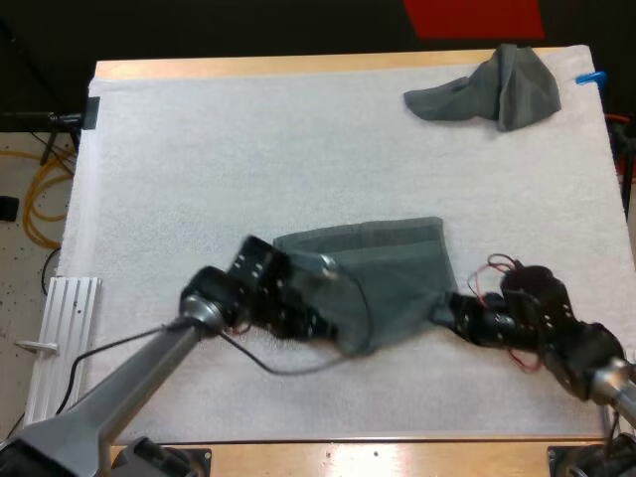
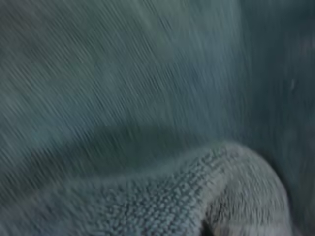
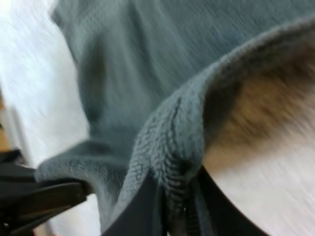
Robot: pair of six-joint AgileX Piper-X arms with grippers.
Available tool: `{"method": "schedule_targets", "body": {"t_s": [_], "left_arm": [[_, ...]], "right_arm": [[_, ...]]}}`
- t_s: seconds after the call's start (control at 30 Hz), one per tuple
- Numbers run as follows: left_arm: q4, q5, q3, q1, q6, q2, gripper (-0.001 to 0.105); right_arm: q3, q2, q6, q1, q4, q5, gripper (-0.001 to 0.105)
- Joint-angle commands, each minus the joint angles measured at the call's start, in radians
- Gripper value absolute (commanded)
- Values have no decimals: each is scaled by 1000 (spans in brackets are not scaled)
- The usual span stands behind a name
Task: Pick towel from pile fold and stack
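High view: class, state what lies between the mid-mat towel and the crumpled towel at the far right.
Bare white mat; nothing lies between the mid-mat towel and the crumpled towel, as the high view shows.

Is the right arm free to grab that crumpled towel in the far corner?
Probably not yet: the right pincer is shut on the edge of the middle towel. Once it lets go, the white mat between it and the crumpled towel looks bare, so nothing seems to block the way.

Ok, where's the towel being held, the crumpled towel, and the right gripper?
held towel [image 1: 393, 268], high view, its flat middle.
crumpled towel [image 1: 507, 84], high view, its bunched middle.
right gripper [image 3: 174, 183], right wrist view, between its fingertips.
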Motion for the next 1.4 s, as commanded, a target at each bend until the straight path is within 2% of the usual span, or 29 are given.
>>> {"method": "schedule_targets", "body": {"t_s": [0.0,0.13,0.2,0.37,0.53,0.67,0.77,0.9,0.93,1.0,1.1,1.23,1.37], "left_arm": [[-54,51,1,32,-18,11,0],[-196,162,1,135,-93,68,0],[-241,191,1,172,-110,92,0],[-308,193,1,229,-113,130,0],[-357,155,1,259,-92,137,0],[-392,155,1,260,-79,137,2],[-409,155,1,260,-49,137,12],[-411,155,1,260,-37,137,34],[-411,155,1,260,-37,137,37],[-411,159,1,260,-29,137,37],[-411,164,1,260,20,133,37],[-411,156,1,260,64,86,37],[-409,123,1,260,109,-13,37]], "right_arm": [[1,31,47,-1,-80,3,1],[1,142,148,-1,-261,51,1],[-3,189,182,-1,-330,76,1],[-9,268,201,-1,-401,138,1],[-9,302,201,-1,-436,201,1],[-9,302,136,-1,-483,231,3],[-9,302,87,-1,-533,231,17],[-9,302,88,-1,-557,231,54],[-9,302,88,-1,-565,231,64],[-9,302,87,-1,-591,231,75],[-9,302,56,-1,-667,231,76],[-14,295,-65,-1,-800,228,74],[-44,261,-159,-1,-779,216,74]]}}
